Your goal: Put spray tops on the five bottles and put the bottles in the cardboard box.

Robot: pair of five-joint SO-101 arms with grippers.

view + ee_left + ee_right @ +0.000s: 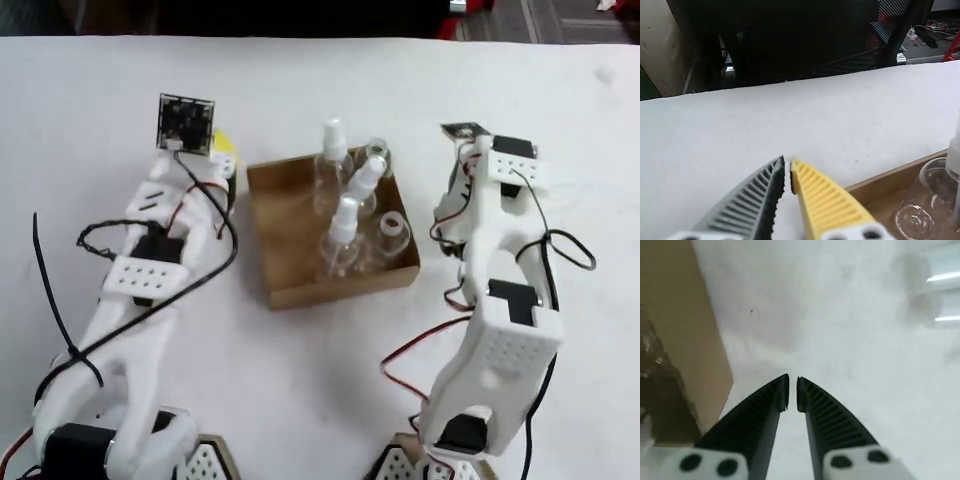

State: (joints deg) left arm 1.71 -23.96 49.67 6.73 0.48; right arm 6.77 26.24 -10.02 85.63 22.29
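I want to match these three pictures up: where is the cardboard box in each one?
High view: cardboard box at the centre of the white table.
Left wrist view: its corner, beyond the yellow finger.
Right wrist view: its outer wall, beside the black fingers.
Shared landmark: the white table.

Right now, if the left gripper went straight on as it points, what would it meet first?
Probably just the bare white table: the left gripper, shut, points across it toward its far edge. The cardboard box lies beside that line.
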